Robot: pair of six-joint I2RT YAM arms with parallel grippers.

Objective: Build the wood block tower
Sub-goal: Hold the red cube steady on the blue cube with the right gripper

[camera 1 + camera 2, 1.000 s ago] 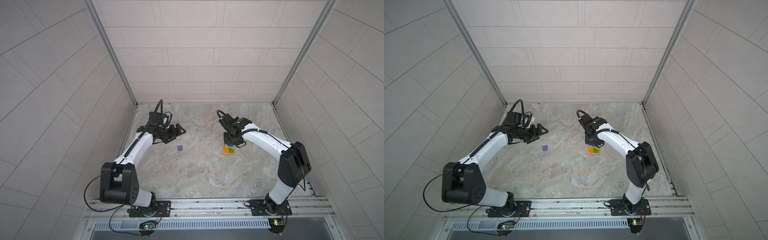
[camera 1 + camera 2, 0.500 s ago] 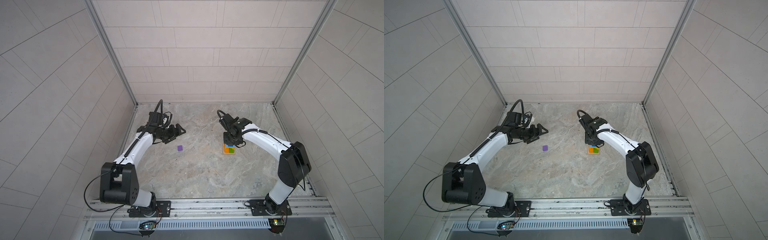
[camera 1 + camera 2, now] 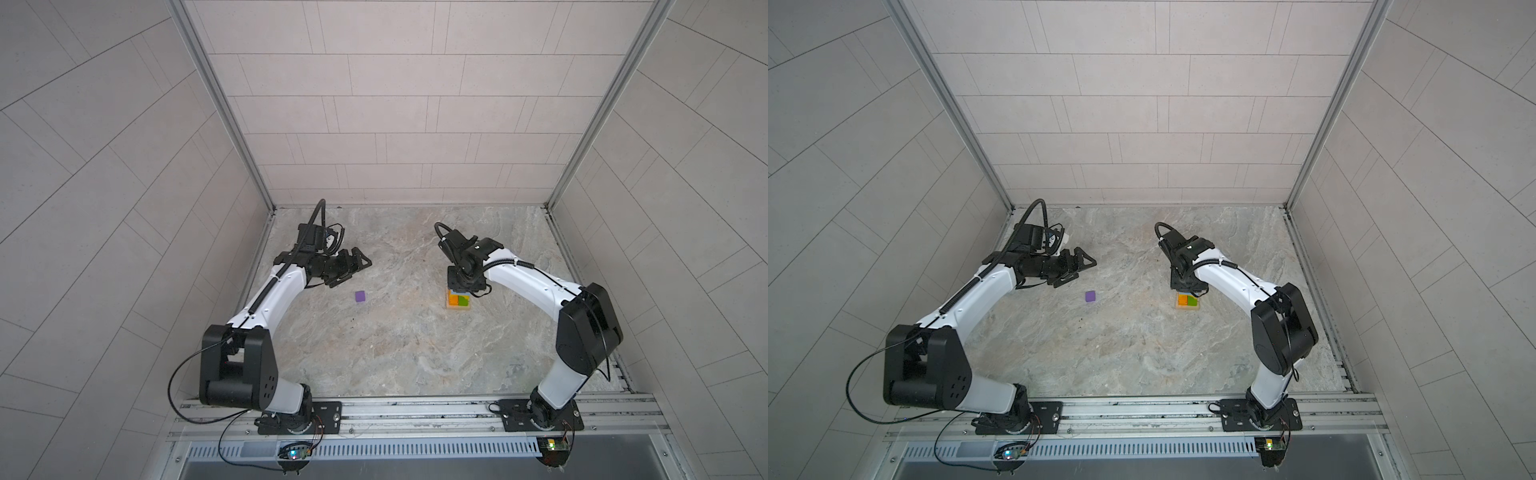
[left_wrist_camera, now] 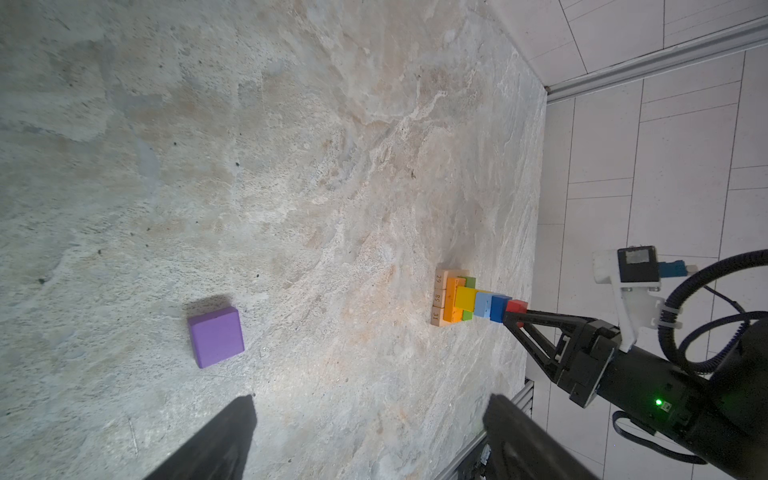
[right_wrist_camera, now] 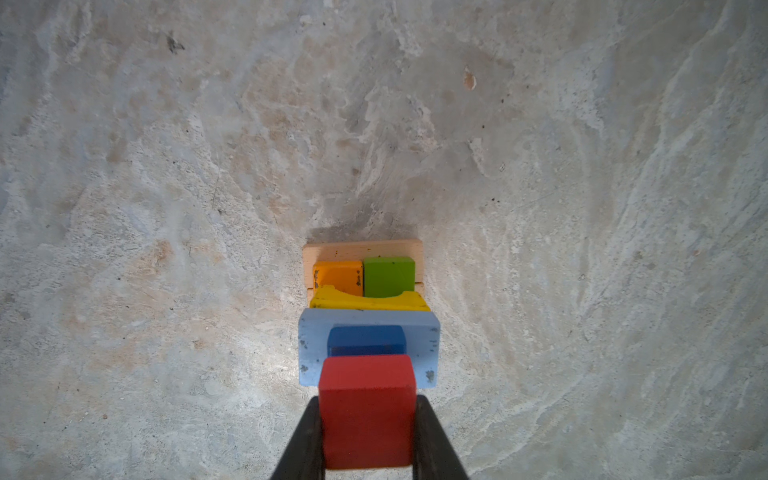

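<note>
Pinches red cube (image 5: pixel 367 399) in right gripper (image 5: pixel 367 436), lower centre of wrist frame, directly over blue cube (image 5: pixel 365 338) topping tower (image 3: pixel 458 300); cannot tell whether touching. Holds left gripper (image 3: pixel 352 272) spread, empty, left of centre in both top views. Leaves purple cube (image 3: pixel 360 296) loose on tabletop (image 3: pixel 395 345) just below it, well left of tower; probably calls for nearer left arm next.

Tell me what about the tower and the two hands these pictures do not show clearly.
- Both top views: the right arm covers the top of the tower; only its lowest layers show.
- Right wrist view: the red cube in the right hand hides whether it touches the blue cube.
- Left wrist view: that contact is too small to judge; the frame edge cuts off most of the left hand.
</note>
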